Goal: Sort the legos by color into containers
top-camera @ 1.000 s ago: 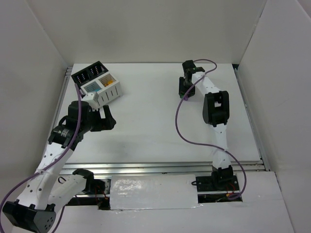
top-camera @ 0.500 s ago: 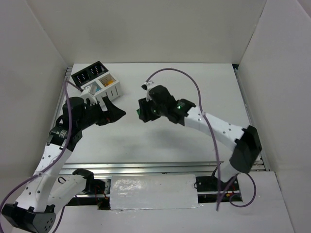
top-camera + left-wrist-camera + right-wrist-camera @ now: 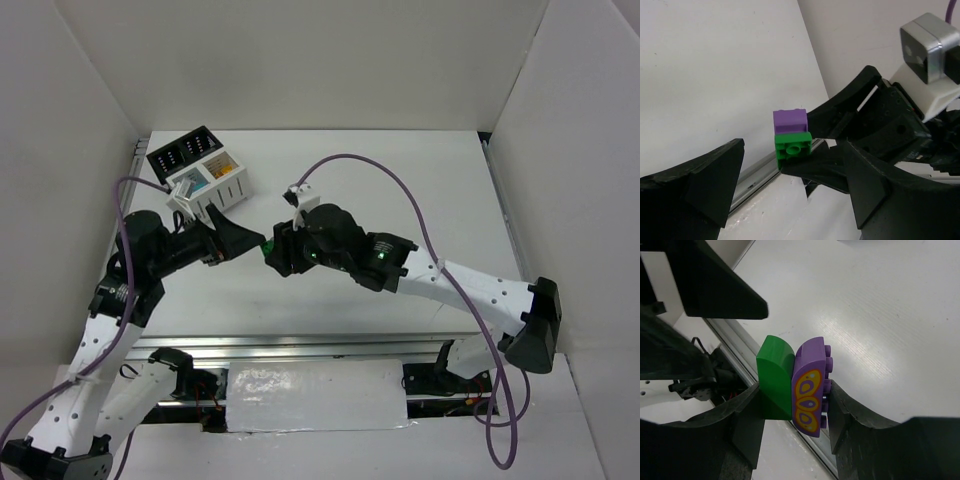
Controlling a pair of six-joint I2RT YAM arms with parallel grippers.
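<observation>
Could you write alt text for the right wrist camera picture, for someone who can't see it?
A green brick and a purple brick with yellow markings, pressed together, are pinched between the black fingers of the right claw. Behind them lies a white table.

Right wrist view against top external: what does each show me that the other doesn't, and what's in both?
Only right wrist: the two-brick stack close up. It is a green brick joined to a purple brick that has a yellow printed pattern, and the right gripper pinches it between its jaws.
Only top external: the containers at the far left, a white pair beside a black pair, right by the left gripper in the picture.
Both: the right gripper, some green of the stack, and the left gripper close up against it.
</observation>
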